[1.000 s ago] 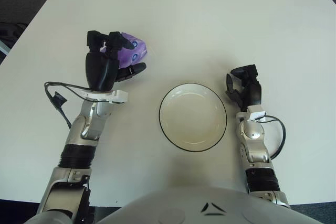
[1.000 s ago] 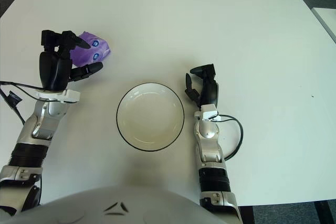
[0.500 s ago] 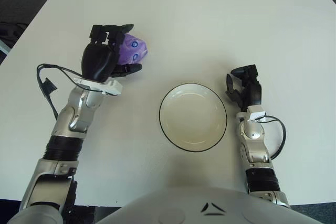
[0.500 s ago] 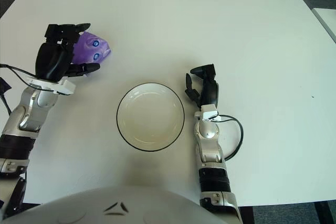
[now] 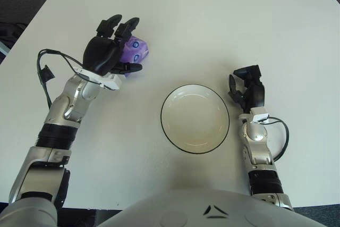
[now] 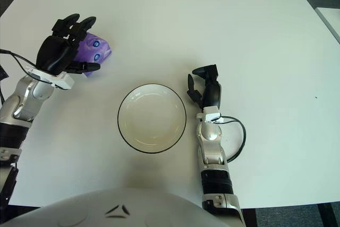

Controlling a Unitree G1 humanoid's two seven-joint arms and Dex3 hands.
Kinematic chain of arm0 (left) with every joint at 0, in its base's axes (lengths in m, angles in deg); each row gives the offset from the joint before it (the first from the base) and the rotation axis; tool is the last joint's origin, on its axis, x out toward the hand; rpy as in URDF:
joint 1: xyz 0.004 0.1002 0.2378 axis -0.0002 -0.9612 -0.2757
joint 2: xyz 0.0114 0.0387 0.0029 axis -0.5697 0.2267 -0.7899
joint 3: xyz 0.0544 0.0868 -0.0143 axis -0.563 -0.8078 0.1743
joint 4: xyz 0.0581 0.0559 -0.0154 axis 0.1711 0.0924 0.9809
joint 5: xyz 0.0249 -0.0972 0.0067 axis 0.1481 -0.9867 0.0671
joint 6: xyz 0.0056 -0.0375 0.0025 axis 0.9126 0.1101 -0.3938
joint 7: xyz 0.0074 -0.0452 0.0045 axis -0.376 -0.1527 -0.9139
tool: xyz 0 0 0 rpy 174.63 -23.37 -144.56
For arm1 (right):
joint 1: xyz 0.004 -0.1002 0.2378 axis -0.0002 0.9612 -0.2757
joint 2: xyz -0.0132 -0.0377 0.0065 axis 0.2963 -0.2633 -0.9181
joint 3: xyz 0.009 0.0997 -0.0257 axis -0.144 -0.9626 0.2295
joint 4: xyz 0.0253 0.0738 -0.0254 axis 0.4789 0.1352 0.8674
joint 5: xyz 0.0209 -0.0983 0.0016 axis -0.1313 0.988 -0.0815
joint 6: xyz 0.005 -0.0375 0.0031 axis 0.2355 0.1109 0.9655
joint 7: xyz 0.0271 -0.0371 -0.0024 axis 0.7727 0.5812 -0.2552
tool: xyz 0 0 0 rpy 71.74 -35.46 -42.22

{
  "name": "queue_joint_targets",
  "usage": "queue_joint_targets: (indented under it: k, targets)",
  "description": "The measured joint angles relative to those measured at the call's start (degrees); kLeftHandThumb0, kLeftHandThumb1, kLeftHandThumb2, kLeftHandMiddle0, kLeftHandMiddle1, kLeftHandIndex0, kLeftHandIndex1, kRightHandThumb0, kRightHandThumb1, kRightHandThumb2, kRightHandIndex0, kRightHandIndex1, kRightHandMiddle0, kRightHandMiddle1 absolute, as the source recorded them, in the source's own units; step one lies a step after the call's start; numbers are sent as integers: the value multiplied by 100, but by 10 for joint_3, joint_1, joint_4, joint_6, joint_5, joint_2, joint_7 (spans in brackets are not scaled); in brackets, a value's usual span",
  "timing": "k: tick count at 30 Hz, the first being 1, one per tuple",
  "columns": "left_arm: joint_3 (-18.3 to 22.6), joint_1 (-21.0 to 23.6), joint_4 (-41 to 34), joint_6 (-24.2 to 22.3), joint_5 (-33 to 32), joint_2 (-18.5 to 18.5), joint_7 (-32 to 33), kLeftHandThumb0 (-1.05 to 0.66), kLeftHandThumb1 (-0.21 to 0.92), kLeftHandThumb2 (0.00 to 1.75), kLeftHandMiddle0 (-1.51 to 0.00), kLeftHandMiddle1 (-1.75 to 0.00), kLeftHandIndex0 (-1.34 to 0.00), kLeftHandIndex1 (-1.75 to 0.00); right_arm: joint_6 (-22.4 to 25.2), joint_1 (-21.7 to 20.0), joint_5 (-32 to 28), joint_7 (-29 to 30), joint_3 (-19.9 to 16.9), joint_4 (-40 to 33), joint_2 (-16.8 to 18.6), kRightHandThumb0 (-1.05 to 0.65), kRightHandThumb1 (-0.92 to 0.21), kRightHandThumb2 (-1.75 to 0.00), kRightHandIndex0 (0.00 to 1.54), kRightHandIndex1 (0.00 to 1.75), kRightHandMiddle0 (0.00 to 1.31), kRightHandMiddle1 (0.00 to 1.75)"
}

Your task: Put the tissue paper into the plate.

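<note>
My left robot hand (image 5: 110, 52) cups the purple tissue pack (image 5: 134, 51) on the worktop (image 5: 212, 30), fingers loose, well left of the plate (image 5: 195, 118); it looks soft and light, so I'd pinch its sides, right robot hand (image 5: 248, 89) idle beside the plate.

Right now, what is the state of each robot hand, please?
Left robot hand: over the purple tissue pack, fingers spread, nothing gripped yet.
Right robot hand: idle right of the plate, fingers curled, holding nothing.
</note>
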Motion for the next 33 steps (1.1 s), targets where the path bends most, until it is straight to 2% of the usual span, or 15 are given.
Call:
queue_joint_targets:
  k: [9,15,18,24,33]
  targets:
    - [-18,27,39,33,2,-31,-6,-105,66,55,0,-1,0,-3,-9,1,-5,-3,0,2,-1,-36,-85,-63,50,115,23,175]
    - [-27,44,62,52,-20,-48,-50,-103,62,58,0,0,0,-8,-9,1,-6,-7,0,3,-3,-36,-85,-63,52,116,24,175]
    - [-34,56,88,60,-25,-49,-60,-102,61,59,0,0,0,-7,-9,1,-6,-7,0,2,-4,-36,-84,-64,53,117,24,175]
    - [-67,101,194,81,-19,-46,-57,-103,59,61,0,0,0,-2,1,1,-6,-6,0,-1,-3,-36,-85,-63,52,117,24,175]
    - [-79,128,234,115,-33,-47,-72,-105,60,61,0,0,0,0,2,3,-5,0,0,-6,-1,-36,-84,-64,51,118,24,175]
